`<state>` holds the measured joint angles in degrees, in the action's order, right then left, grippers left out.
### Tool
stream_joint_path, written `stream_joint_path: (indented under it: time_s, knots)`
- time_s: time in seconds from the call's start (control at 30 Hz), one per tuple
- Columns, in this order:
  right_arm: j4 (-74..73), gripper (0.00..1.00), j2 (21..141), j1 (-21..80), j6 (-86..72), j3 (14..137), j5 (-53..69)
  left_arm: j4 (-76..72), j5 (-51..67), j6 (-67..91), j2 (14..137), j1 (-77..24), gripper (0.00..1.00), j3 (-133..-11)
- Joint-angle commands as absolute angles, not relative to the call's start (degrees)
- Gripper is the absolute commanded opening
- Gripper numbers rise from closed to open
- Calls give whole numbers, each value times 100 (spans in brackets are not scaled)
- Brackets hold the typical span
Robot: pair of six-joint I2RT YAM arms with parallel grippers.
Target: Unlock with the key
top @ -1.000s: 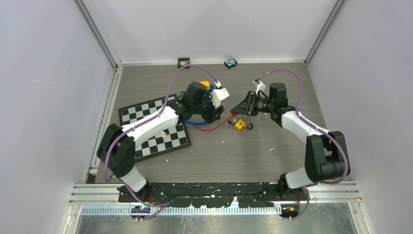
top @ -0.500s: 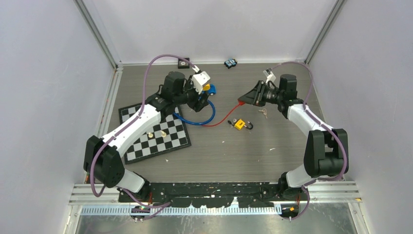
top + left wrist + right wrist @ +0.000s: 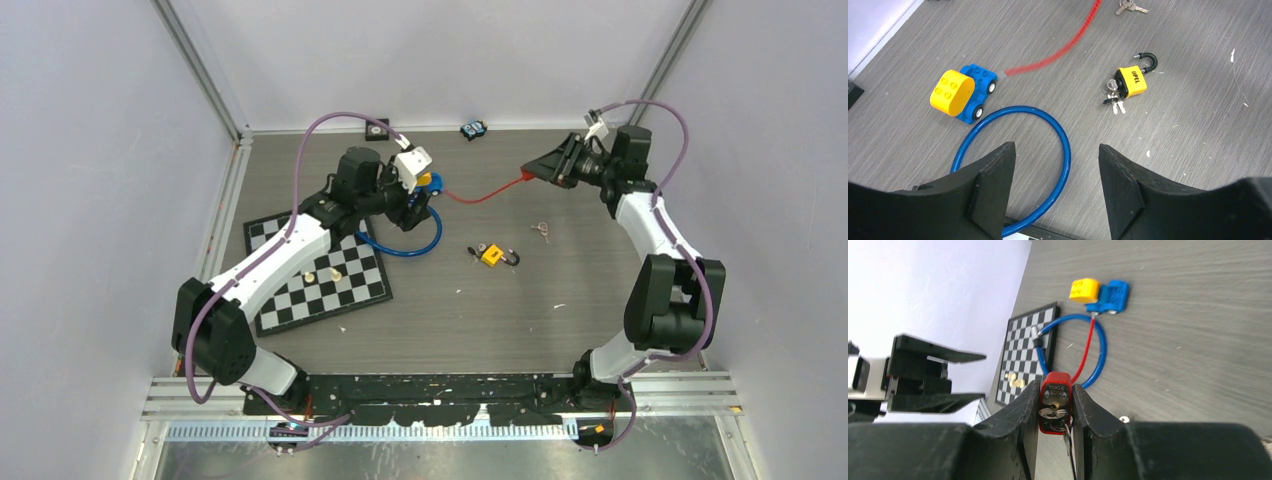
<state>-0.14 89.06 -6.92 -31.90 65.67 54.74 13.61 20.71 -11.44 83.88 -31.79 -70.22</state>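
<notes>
red padlock [image 3: 1055, 395] with key [image 3: 1051, 415] pinched in right gripper [image 3: 1055, 386]; left gripper [image 3: 1057, 147] wide above blue ring [image 3: 1015, 107].

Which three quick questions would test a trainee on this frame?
1. True or false: the yellow padlock lies with its shackle open.
2. The right gripper has its jaws clamped on: A) a red lock B) a screwdriver C) a cup.
3. What lies below the open jaws of the left gripper?
Key: 1 true; 2 A; 3 the blue cable loop.
</notes>
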Motion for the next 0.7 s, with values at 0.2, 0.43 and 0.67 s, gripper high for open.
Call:
stream_joint_path:
  time_s: [0.2,0.43,0.67]
  knots:
    - [-439,1,10009,-1525,-2557,7400,5371,1195,2393,-1021,8252,-3164,64,-7025]
    - [-35,1,10847,-1547,-2879,7298,4894,1180,2576,-1003,8232,-3164,65,-6958]
    - [-512,7,11492,-1548,-2598,7482,4282,1009,2637,-966,8111,-3164,70,-6733]
